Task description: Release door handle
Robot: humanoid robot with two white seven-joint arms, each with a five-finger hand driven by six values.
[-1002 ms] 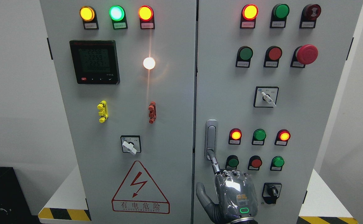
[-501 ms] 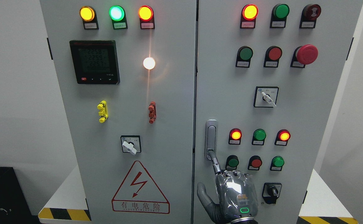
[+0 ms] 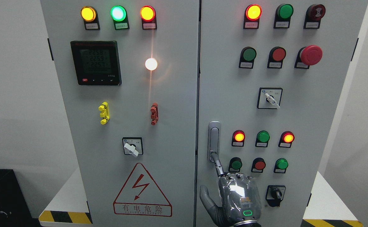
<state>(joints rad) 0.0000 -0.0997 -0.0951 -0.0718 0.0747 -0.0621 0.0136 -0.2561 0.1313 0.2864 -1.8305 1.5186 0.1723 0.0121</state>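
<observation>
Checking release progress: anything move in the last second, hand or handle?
Nothing visibly changed. The right hand keeps its index fingertip at the lower end of the door handle, other fingers curled; the handle lies flat on the cabinet door. Only the meter digits flicker.

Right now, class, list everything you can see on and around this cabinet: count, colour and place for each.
Cabinet: one, grey, two doors, centre.
Door handle: one, silver, right door's left edge.
Meter: one, black, left door upper part.
Lit lamps: seven; yellow, green, orange and white on left door, three red-orange on right door.
Unlit buttons: seven, green or red, right door.
Stop button: one, red mushroom, right door upper right.
Buzzer: one, dark red, top right.
Rotary switches: three; two white, one black.
Clips: two, yellow and red, left door.
Warning sign: one, red triangle, left door bottom.
Robot hand: one, silver; index fingertip at handle's bottom, right arm.
</observation>
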